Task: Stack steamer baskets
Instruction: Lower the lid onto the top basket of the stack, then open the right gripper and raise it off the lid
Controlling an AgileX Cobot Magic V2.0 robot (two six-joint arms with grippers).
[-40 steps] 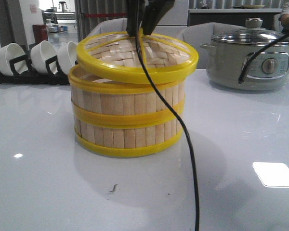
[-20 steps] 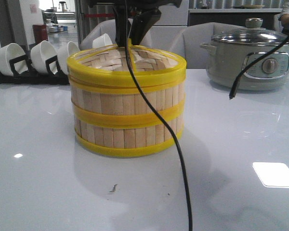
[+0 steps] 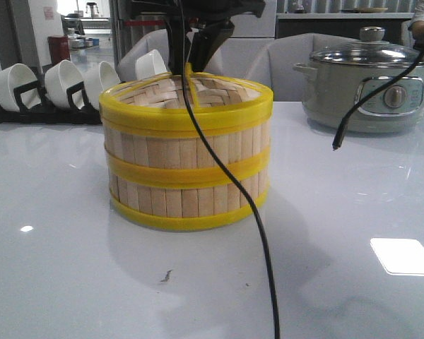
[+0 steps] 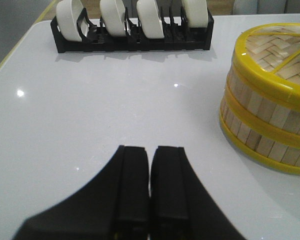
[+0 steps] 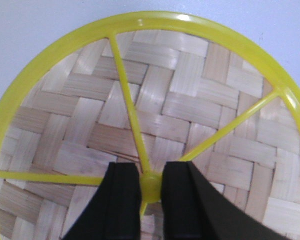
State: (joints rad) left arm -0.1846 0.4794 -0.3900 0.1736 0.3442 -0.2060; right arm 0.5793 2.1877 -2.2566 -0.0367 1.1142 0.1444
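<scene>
**Lid down on the stack**

The lid (image 3: pixel 186 95), tilted a second ago, now sits level on the baskets (image 3: pixel 186 169) at mid-table. The right gripper (image 5: pixel 150 187) is closed on its yellow centre hub. The left gripper (image 4: pixel 150 172) hovers with jaws together, empty. Pot (image 3: pixel 367 85) at two o'clock, bowls (image 3: pixel 63 81) at ten.

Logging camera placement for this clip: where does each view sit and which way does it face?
Front: low at table height, facing forward at the stacked steamer baskets; the right gripper hangs above.
Left wrist: on the left arm, looking over the table; left gripper shut on nothing.
Right wrist: straight down on the lid; right gripper grips its hub.
All share the stack.
</scene>
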